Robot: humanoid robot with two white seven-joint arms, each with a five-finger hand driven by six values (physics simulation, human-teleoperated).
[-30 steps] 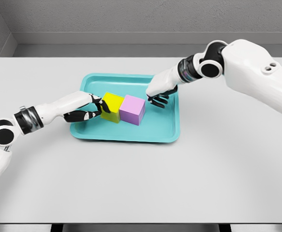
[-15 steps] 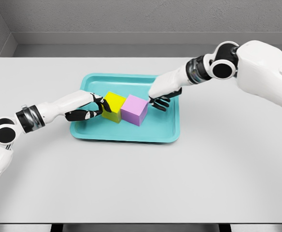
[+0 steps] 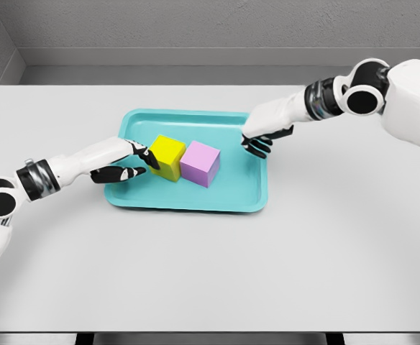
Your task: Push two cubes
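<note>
A yellow cube [image 3: 167, 156] and a purple cube [image 3: 200, 162] sit side by side, touching, inside a teal tray [image 3: 231, 194] on the white table. My left hand [image 3: 132, 163] reaches in from the left over the tray's left rim; its fingers are spread, with the fingertips [image 3: 152, 159] at the yellow cube's left face. My right hand [image 3: 258, 141] hovers over the tray's right rim, fingers loosely curled downward, holding nothing and well apart from the purple cube.
The white table [image 3: 210, 266] stretches wide around the tray. A grey wall runs along the table's far edge.
My right hand has drawn back to the right, away from the purple cube, to the tray's right rim. My left hand has slid slightly left; the cubes stay together.
</note>
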